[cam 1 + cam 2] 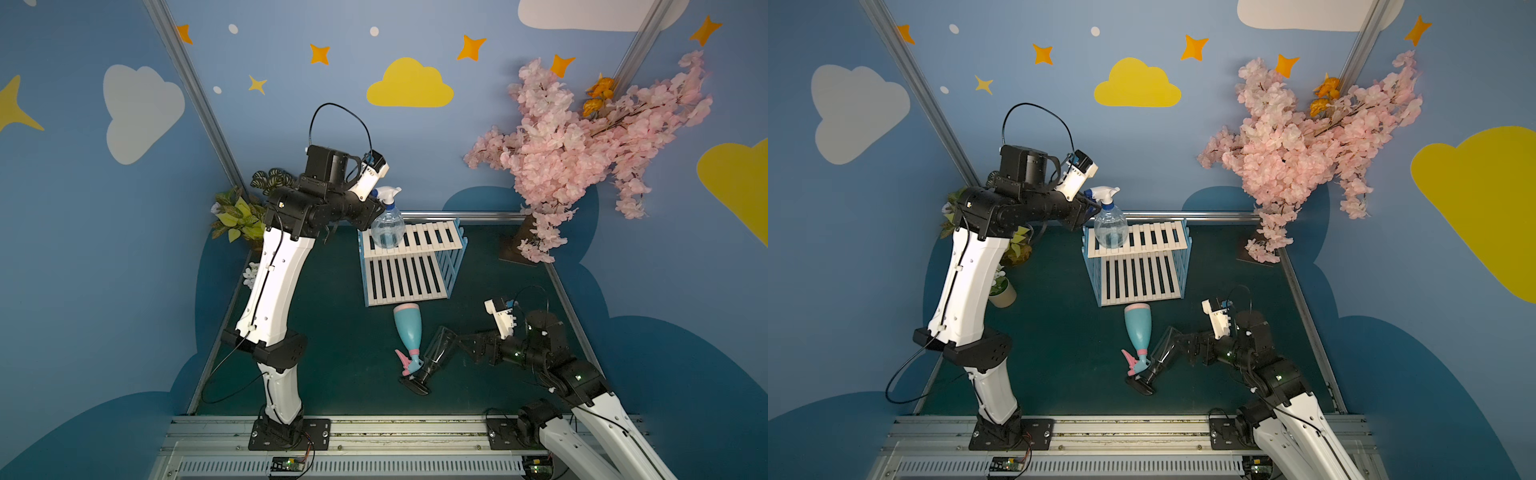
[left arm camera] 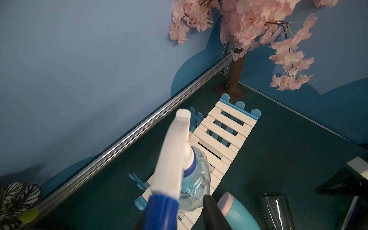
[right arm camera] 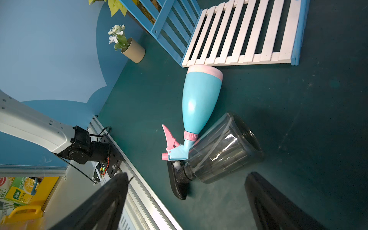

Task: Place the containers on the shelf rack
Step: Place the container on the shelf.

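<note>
- the clear bottle [image 1: 387, 228] is standing upright on the top shelf of the rack [image 1: 419, 274], at the end nearer the left arm
- the left gripper [image 1: 376, 205] is right up at that bottle's white-blue sprayer head. In the left wrist view one dark finger [image 2: 211, 211] shows just beside the neck and the other is hidden behind the blue nozzle, so I honestly can't tell if it's squeezing or has let go
- the teal bottle [image 1: 408, 328] is lying on its side on the green mat, with its pink base pointing at the front edge of the lower shelf, touching or nearly so
- the dark bottle [image 1: 438, 349] is also on its side, with its neck tucked against the teal one's sprayer
- the right gripper [image 3: 187, 176] is low over the mat with its jaws spread wide and nothing in them. The dark bottle lies just ahead of the fingertips, not between them
</note>
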Available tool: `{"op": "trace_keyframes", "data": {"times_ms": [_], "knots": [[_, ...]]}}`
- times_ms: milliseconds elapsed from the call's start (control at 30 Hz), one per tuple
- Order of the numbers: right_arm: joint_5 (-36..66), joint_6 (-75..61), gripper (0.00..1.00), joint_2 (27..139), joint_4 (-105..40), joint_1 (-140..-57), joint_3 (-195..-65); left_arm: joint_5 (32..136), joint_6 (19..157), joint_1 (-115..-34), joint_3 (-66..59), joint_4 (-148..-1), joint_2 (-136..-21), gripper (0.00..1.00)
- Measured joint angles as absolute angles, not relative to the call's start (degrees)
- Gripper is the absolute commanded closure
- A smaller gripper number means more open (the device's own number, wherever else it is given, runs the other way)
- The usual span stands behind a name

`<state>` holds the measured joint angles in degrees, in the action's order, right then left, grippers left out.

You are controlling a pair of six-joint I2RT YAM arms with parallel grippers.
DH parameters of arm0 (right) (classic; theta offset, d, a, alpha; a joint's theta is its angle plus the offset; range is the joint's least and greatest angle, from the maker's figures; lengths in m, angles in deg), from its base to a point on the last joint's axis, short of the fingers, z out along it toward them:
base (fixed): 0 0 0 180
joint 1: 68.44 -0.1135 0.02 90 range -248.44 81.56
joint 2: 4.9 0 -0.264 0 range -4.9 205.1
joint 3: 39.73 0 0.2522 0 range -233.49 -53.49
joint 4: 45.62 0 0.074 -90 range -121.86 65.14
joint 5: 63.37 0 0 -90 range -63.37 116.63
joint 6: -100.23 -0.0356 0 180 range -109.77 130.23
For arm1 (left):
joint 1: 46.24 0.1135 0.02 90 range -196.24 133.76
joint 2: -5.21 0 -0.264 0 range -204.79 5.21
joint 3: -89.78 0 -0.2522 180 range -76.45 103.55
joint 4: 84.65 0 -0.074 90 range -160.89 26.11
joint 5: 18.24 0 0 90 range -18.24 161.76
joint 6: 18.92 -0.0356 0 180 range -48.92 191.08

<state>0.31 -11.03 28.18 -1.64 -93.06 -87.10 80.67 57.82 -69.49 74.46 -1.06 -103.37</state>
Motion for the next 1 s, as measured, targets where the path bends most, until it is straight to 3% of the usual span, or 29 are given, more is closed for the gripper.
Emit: {"op": "trace_keyframes", "data": {"times_ms": [367, 500, 700, 900, 1000], "knots": [[0.7, -12.1, 0.02, 26.2, -1.9, -93.1, -85.3, 80.8, 57.8, -69.5, 74.5, -1.8, -103.9, 0.57], [0.8, -12.0, 0.02, 25.9, -1.9, -93.1, -85.3, 80.7, 58.1, -69.5, 74.5, -1.9, -104.0, 0.36], [0.9, -12.0, 0.02, 25.9, -2.1, -93.1, -85.3, 79.2, 57.7, -69.5, 72.8, -2.0, -103.1, 0.15], [0.9, -11.9, 0.02, 26.2, -2.5, -93.1, -85.4, 78.7, 57.9, -69.5, 66.0, -3.5, -97.4, 0.05], [0.9, -11.6, 0.02, 26.3, -2.5, -93.1, -85.5, 79.0, 58.7, -69.5, 54.6, -8.2, -89.2, 0.04]]}}
